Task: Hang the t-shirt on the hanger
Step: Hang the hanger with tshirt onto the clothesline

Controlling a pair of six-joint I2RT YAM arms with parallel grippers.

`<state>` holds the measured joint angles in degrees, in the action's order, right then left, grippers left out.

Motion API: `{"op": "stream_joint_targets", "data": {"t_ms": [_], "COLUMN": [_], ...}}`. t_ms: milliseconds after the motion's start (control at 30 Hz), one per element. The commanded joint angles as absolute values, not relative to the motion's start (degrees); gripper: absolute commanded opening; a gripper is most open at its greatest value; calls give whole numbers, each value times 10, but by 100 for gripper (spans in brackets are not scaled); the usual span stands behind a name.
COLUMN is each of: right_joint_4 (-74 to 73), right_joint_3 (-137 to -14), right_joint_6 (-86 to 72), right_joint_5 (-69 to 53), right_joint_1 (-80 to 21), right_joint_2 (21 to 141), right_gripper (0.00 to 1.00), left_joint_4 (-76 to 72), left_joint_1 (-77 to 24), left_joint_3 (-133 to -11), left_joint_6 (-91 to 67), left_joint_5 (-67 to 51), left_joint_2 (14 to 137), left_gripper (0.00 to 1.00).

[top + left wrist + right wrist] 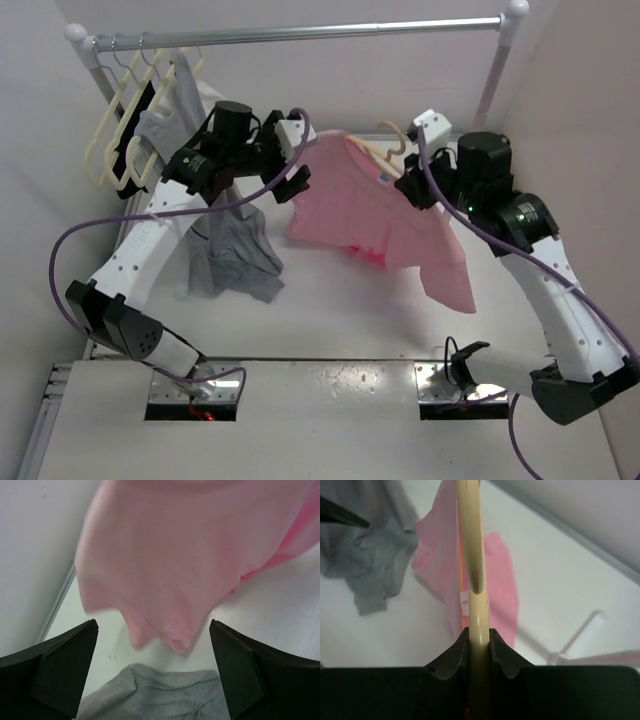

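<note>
your right end effector [479, 636] is pinching the hanger [470, 540] — t-shirt [370, 200] draping from it; left end effector [153, 627] is gaping wide.

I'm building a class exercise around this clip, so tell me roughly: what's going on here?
The right gripper is shut on the peach hanger, holding it above the table. The pink t-shirt hangs from the hanger, sagging unevenly. The left gripper is open beside the t-shirt's upper left side and grips nothing. A gray garment sits off to the left.
</note>
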<state>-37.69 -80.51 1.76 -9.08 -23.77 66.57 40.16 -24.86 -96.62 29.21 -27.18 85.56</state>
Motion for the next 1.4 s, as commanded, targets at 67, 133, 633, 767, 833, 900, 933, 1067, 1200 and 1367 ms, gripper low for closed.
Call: {"op": "stream_joint_targets", "data": {"t_ms": [67, 133, 633, 767, 833, 900, 933, 1067, 1200, 1367], "right_joint_4": [-421, -421, -335, -290, -276, -256, -256, -265, -242, -240], "right_joint_3": [-916, -953, -1127, -1141, -1159, -1165, -1165, -1171, -1121, -1164], "right_joint_6": [-20, -20, -9, -4, 9, 9, 14, 14, 1, 6], "right_joint_5": [75, 102, 216, 244, 268, 274, 274, 280, 303, 316], "right_joint_1": [-241, -241, -236, -236, -236, -236, -236, -236, -236, -236], "right_joint_2": [659, 652, 744, 779, 805, 817, 826, 846, 829, 857], "right_gripper": [0, 0, 0, 0, 0, 0, 0, 0, 0, 0], "left_joint_4": [338, 338, 292, 292, 287, 280, 280, 269, 264, 251], "left_joint_1": [-250, -250, -255, -255, -255, -255, -255, -255, -255, -255], "left_joint_3": [-968, -917, -697, -678, -672, -661, -661, -641, -627, -627], "left_joint_6": [142, 136, 109, 109, 109, 109, 109, 98, 92, 92], "left_joint_5": [-197, -197, -202, -197, -197, -197, -197, -197, -197, -202], "left_joint_2": [816, 803, 712, 706, 700, 694, 689, 678, 672, 672], "left_gripper": [100, 100, 100, 100, 100, 100, 100, 100, 100, 100]}}
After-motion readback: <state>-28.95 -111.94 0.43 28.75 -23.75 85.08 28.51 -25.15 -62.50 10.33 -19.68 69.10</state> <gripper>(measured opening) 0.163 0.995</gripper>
